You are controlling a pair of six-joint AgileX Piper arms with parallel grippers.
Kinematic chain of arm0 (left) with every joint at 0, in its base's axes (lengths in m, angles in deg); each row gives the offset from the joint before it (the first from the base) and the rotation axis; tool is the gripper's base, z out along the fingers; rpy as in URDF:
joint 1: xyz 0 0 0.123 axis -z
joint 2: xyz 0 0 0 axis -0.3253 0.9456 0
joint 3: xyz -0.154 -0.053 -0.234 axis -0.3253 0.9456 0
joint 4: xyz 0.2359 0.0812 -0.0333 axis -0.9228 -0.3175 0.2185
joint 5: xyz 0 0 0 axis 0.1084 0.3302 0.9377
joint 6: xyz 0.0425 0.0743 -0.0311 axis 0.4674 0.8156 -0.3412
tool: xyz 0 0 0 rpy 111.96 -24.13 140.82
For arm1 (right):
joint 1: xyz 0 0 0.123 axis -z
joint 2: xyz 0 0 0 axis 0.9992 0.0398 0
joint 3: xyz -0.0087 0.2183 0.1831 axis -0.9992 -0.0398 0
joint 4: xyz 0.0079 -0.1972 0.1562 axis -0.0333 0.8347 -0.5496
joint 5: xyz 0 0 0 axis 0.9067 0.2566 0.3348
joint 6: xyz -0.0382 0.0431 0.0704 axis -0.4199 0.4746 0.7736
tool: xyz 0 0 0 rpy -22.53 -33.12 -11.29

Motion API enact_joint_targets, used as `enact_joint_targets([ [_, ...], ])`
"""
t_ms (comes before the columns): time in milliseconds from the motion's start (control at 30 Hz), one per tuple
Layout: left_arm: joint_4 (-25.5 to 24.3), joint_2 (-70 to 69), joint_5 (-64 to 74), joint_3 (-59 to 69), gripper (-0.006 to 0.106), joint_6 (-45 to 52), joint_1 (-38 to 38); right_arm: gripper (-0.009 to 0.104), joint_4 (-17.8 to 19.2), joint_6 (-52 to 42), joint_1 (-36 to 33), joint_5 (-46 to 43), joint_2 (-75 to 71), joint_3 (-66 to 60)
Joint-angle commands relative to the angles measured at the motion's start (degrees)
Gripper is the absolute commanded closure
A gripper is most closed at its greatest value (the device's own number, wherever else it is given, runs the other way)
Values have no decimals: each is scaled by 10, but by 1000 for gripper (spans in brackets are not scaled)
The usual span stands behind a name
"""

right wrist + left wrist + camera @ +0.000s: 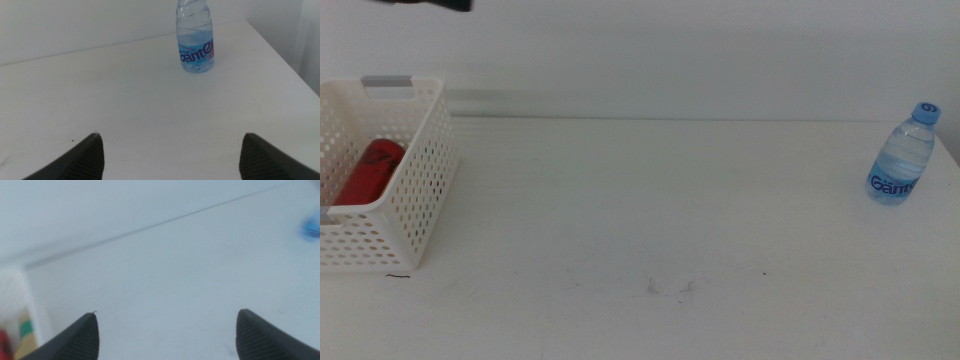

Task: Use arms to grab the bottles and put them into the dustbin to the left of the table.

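Observation:
A clear water bottle (900, 155) with a blue cap stands upright at the far right of the white table (650, 200). The right wrist view shows this bottle (195, 42) ahead of my right gripper (171, 134), well apart from it; the jaws are open and hold nothing. The white perforated dustbin (420, 150) sits at the table's left end with a red can (370, 170) lying inside. My left gripper (168, 312) is open over bare table, with the dustbin (15, 290) blurred to one side. Red and yellow-green shapes (25, 335) show in it. Only the edge of my left gripper appears in the middle view.
The dark edge of my left gripper juts in at the middle view's top edge, above the dustbin. The table's right edge runs close behind the bottle. Faint scuff marks (670, 288) lie near the front middle.

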Motion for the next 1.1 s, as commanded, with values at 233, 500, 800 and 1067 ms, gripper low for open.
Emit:
enact_joint_targets([
  [233, -65, -165, -55, 90, 7, -16, 205, 21, -1, -3, 4, -5, -3, -2],
  [500, -60, -174, -51, 97, 7, -16, 231, 21, -1, -3, 4, -5, -3, -2],
  [800, -35, -175, -42, 97, 7, -16, 230, 21, -1, -3, 4, -5, -3, -2],
  [1067, -35, -175, -43, 97, 7, -12, 230, 21, 32, -23, 4, -85, -3, -2],
])
